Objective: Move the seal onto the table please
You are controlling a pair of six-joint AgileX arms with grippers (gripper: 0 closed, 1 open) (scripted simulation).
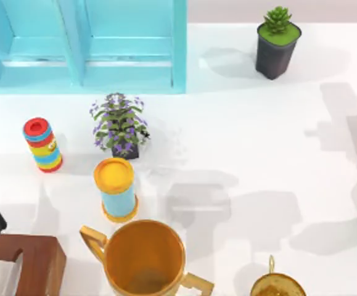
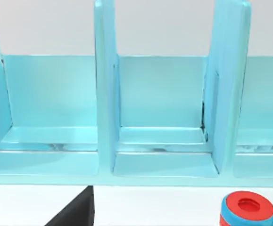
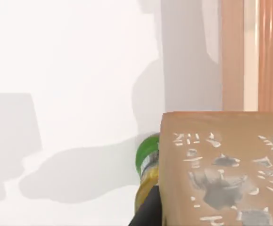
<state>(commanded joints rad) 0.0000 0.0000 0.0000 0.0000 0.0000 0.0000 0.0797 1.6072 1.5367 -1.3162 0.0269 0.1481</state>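
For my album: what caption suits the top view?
Light-blue cabinet, potted plants, striped canisters and golden cup on a white table.

Light-blue panelled cabinet at the far left, soft grey shadows nearby.

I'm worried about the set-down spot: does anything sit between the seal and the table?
Possibly: in the right wrist view a green-capped bottle stands on the table right at the seal's edge. The white tabletop beyond it looks bare.

Wooden box and golden cup (both edge-cropped)
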